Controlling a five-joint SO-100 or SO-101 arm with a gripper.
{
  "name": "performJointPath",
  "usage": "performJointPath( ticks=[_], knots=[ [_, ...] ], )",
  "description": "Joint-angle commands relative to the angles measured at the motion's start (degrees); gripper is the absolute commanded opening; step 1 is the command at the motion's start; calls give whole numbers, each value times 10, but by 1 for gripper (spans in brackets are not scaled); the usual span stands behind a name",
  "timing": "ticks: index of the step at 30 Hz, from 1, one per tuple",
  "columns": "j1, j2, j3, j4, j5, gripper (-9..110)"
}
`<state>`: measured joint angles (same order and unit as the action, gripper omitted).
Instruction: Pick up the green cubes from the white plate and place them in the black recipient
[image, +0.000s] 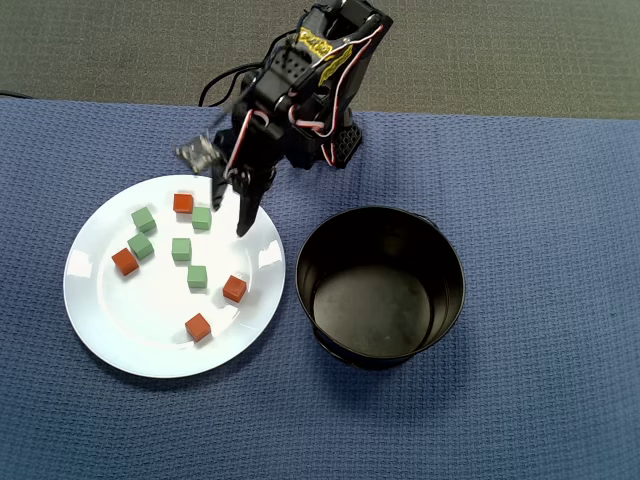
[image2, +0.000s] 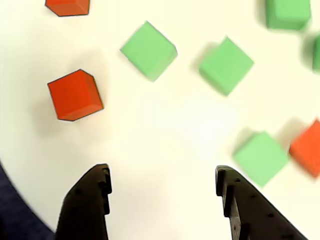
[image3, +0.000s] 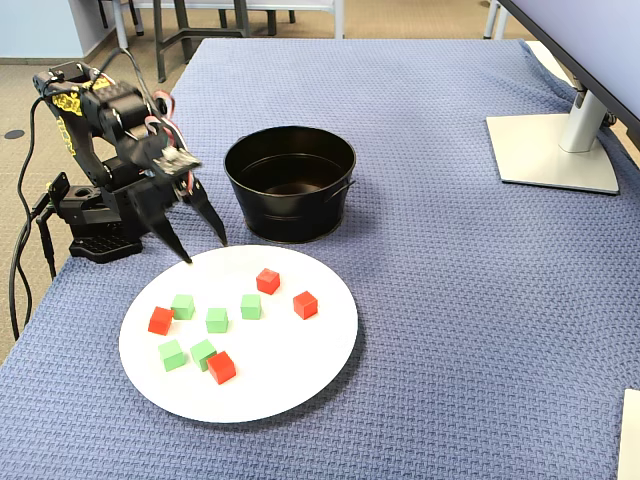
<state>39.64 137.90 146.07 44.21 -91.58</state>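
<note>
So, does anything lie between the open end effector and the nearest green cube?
No. In the wrist view, only bare white plate separates the end effector from the nearest green cube, which sits up and to the right.

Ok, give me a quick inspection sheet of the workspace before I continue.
Surface: blue woven cloth over the table.
Job's things: five green cubes on the white plate; black pot empty.
Clutter: four red-orange cubes share the plate.
Gripper: gripper open, above the plate's rim, holding nothing.
Cables: arm wiring trails off the table edge.
Surroundings: monitor stand on the cloth; chair legs behind.
</note>
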Motion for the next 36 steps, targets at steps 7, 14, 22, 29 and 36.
performJointPath(
  ticks=[7,14,22,29,36],
  knots=[
    [24,-94,-132,34,-236,22],
    [52,-142,-142,49,-332,24],
    [83,-240,-185,33,-384,25],
    [99,-290,-214,28,-392,24],
    [116,-313,-216,21,-401,24]
  ],
)
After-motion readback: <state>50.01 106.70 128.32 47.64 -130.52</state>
